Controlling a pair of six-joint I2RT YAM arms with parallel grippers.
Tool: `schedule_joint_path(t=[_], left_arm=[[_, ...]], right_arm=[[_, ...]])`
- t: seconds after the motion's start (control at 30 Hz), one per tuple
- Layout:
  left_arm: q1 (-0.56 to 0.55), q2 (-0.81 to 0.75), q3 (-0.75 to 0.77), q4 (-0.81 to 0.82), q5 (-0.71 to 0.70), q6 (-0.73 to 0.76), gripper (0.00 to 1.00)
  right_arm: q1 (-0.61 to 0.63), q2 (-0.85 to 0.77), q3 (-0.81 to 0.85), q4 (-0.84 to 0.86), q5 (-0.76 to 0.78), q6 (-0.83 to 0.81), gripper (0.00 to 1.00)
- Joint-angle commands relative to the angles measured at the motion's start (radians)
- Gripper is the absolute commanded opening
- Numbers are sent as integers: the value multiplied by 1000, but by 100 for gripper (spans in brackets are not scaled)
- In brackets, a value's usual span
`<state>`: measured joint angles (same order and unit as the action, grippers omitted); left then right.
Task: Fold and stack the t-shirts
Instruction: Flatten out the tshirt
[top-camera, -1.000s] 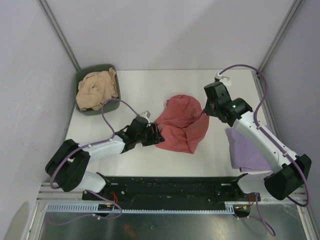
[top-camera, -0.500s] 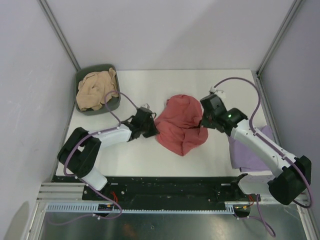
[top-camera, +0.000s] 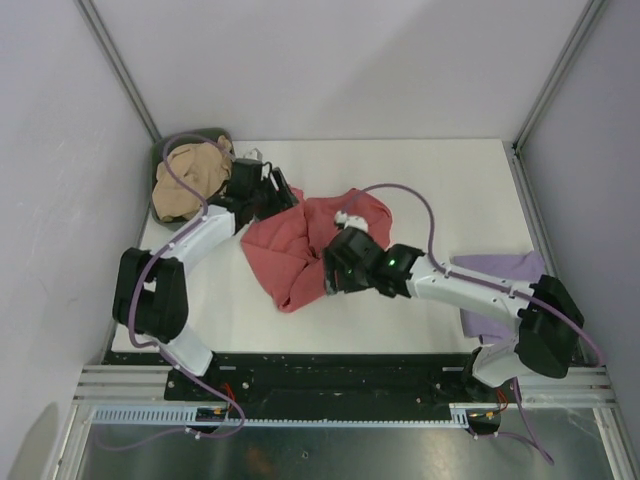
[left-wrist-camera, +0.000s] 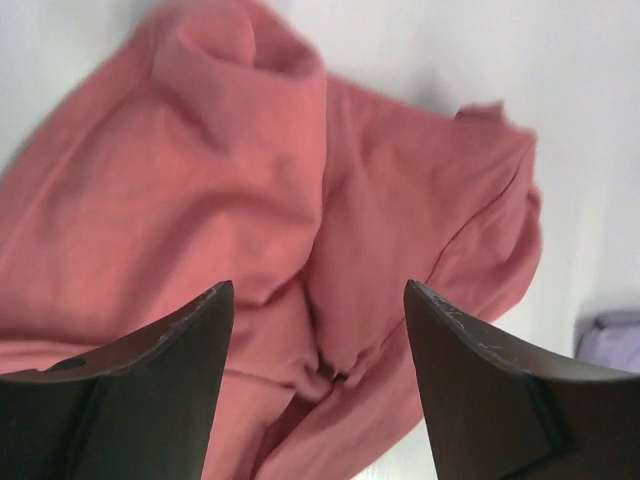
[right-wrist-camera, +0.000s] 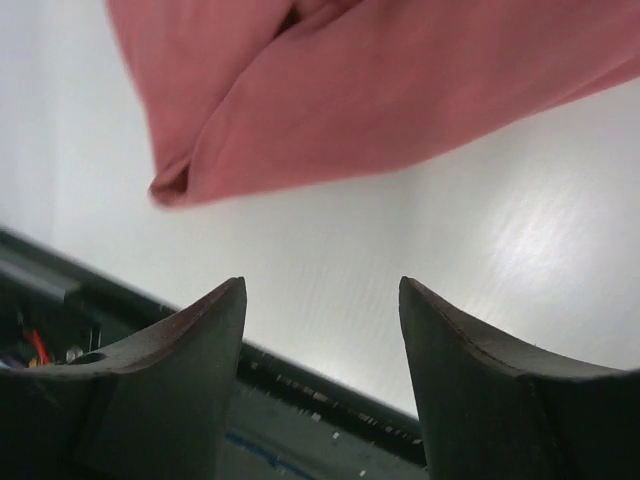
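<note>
- Lower right of the overhead view: the lavender t-shirt (top-camera: 488, 268) lies on the white worktop (top-camera: 450, 190), where it was a second ago.
- The right hand (top-camera: 330, 274) was pinched shut at the red shirt's upper right. It is now at centre frame by the shirt's near edge, fingers spread and holding nothing.
- The salmon-red t-shirt (top-camera: 290, 240) has slid left and lies crumpled on a diagonal.
- The left hand (top-camera: 281, 190) has moved a short way from the shirt's left edge to its upper-left corner, open and empty.
- Upper left: the tan t-shirt (top-camera: 185, 180) remains in the green bin (top-camera: 205, 133).
</note>
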<state>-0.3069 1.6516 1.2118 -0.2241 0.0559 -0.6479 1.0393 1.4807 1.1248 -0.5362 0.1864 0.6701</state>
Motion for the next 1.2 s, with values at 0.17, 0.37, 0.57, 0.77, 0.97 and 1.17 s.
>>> schedule_joint_path(t=[0.17,0.37,0.57,0.77,0.97,1.17], left_arm=[[-45,-267,-265,-59,-23,52,67],[-127,-219,-288,-74,-126,59,57],[-207,-84,-219,-98,-198,42,51],[-249,6,-183,-99,-232,14,50],[-281,55,-162,-99,-240,7,50],[-300,82,-171,-98,-255,-2,48]], right_arm=[[-245,-96,53,-55,76,-62,67],[-310,-70,54,-13,50,-75,66],[-322,-56,51,-1,47,-77,66],[-325,-46,37,5,48,-81,65],[-333,-49,4,17,41,-78,65],[-345,-46,-18,36,28,-76,65]])
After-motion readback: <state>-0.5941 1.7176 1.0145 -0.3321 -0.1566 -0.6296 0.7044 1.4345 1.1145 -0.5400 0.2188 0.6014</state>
